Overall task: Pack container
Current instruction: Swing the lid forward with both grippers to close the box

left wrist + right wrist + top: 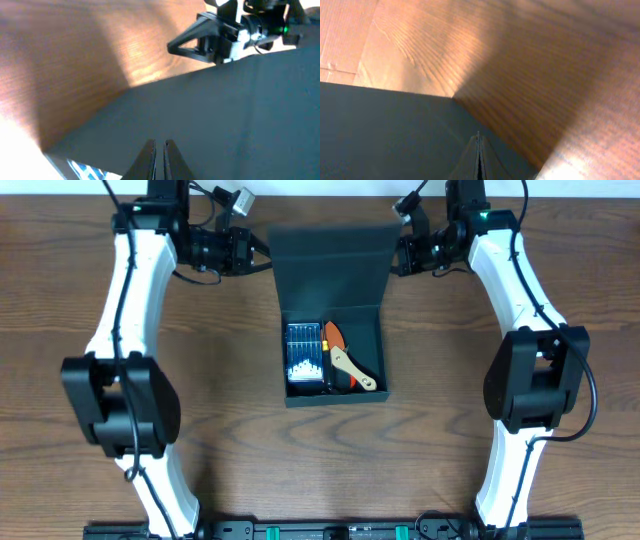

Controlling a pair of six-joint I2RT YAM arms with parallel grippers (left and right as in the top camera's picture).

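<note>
Overhead: the container [335,398] sits at the middle of the bench [220,380], its flap lid [330,265] thrown back toward the far edge so the well is open from above. Inside lie at least 4 things, among them a blue case of bits [303,358] along the left wall, an orange-handled tool [334,338] beside it, and a pale wooden piece [355,372] slanting toward the front right corner. The left gripper [258,252] is at the lid's left edge and the right gripper [403,252] at its right edge, 1 on each side. I judge this mirrored placing is meant to swing the wide flap evenly down over the contents.

Left wrist: the 2 fingers [147,161] are drawn almost together with only a thin slit, and nothing shows between them. They point across the lid's dark matte face, so they look set to push, not pinch. The other arm's gripper shows at the lid's far side, and a sliver of the blue case peeks at the bottom left.

Right wrist: the fingers [474,159] are pressed together, holding nothing, aimed at a corner of the dark flap with bare wood grain beyond. Whether the tips touch the flap I cannot tell.
</note>
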